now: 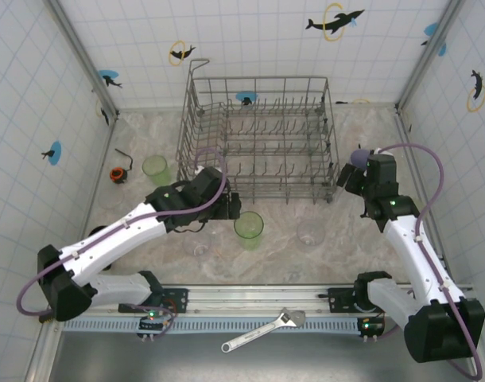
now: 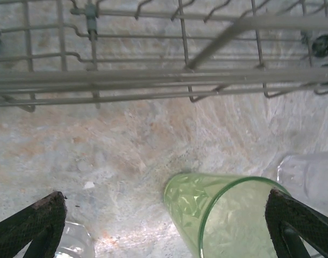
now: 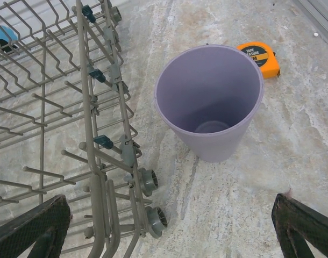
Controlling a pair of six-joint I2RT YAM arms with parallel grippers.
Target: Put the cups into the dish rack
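Observation:
The grey wire dish rack [image 1: 258, 139] stands at the back centre with no cup in it. One green cup [image 1: 248, 228] stands upright in front of it, just right of my open left gripper [image 1: 236, 208]. In the left wrist view that green cup [image 2: 228, 215] sits between the spread fingers, nearer the right one, untouched by my left gripper [image 2: 164, 215]. Clear cups [image 1: 309, 234] [image 1: 196, 243] flank it. Another green cup [image 1: 156, 169] stands left of the rack. The lavender cup [image 3: 209, 102] stands upright ahead of my open right gripper [image 3: 169, 215], beside the rack's wheeled corner [image 3: 148, 183].
An orange tape measure [image 3: 259, 56] lies behind the lavender cup. A small orange-and-black object [image 1: 117, 173] and a black hex key [image 1: 125, 155] lie at the far left. A wrench [image 1: 262, 330] rests on the front rail. Tiled walls close in the table on three sides.

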